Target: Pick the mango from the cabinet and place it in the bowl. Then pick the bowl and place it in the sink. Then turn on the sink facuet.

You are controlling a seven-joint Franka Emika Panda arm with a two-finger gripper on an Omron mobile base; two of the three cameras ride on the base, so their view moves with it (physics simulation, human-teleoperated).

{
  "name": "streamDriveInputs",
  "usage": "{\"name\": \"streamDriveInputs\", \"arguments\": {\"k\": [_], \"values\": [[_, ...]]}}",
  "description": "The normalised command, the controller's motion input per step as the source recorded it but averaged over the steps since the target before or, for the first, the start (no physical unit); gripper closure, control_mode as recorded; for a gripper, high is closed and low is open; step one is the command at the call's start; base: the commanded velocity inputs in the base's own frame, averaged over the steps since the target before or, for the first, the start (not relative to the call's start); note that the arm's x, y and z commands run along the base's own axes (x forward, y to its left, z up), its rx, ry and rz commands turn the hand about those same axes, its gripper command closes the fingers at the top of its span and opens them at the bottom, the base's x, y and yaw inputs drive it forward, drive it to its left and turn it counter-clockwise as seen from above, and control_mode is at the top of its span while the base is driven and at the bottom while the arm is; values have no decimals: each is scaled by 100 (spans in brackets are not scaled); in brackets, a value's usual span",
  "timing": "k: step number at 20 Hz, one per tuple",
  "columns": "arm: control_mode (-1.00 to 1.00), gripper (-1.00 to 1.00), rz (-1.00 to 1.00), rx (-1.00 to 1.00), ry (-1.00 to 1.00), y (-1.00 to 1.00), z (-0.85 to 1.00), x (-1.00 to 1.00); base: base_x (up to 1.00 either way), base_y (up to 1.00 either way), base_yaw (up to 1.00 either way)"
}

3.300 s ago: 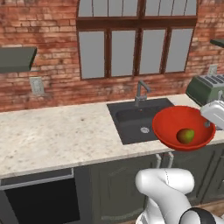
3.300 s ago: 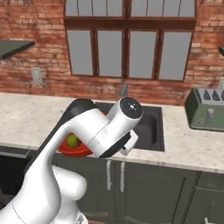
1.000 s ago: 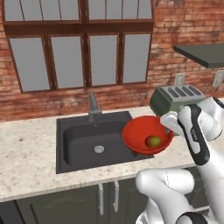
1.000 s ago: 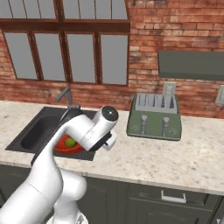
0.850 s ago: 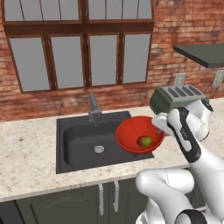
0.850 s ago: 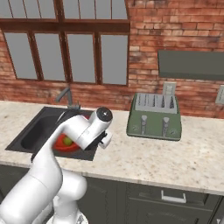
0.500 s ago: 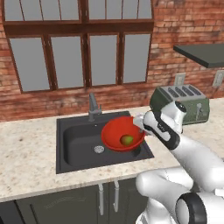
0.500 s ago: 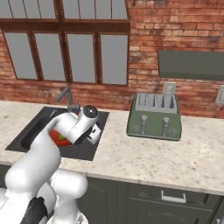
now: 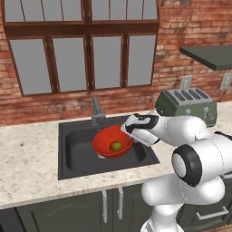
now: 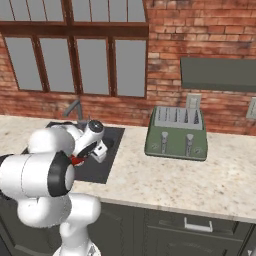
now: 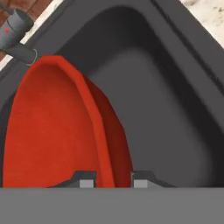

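Note:
The glossy red bowl (image 9: pixel 108 140) hangs tilted over the black sink (image 9: pixel 74 147), with the yellow-green mango (image 9: pixel 116 146) lying inside it. My gripper (image 9: pixel 128 131) is shut on the bowl's right rim. In the hand view the bowl (image 11: pixel 48 127) fills the left side, and its rim runs down between the fingertips of the gripper (image 11: pixel 110 179); the sink (image 11: pixel 170 109) lies beneath. The grey sink faucet (image 9: pixel 96 109) stands behind the basin, and its handle (image 11: pixel 16 29) shows at the top left of the hand view. A sliver of the bowl (image 10: pixel 76 160) peeks from under my arm.
A green toaster (image 9: pixel 186 105) stands on the speckled counter (image 9: pixel 27 158) right of the sink, also the toaster (image 10: pixel 177 132). The cabinet's dark grey shelf board (image 9: pixel 210 55) juts out high on the right. A brick wall with windows backs the counter.
Over the last second my arm swung the bowl with the mango leftward from above the counter's edge to over the sink basin and a little lower. The grip stayed shut.

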Motion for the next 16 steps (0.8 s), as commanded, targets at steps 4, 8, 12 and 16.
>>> {"name": "streamDriveInputs", "arguments": {"k": [4, 8, 12, 16], "values": [[-100, 100, 0, 4, 9, 35, -48, 60, 0, 0, 0], [-100, 100, 0, 4, 6, 36, -52, 58, 0, 0, 0], [-100, 100, 0, 1, 4, 41, -54, 62, 0, 0, 0], [-100, 100, 0, 0, 0, 37, -61, 58, 0, 0, 0]]}}
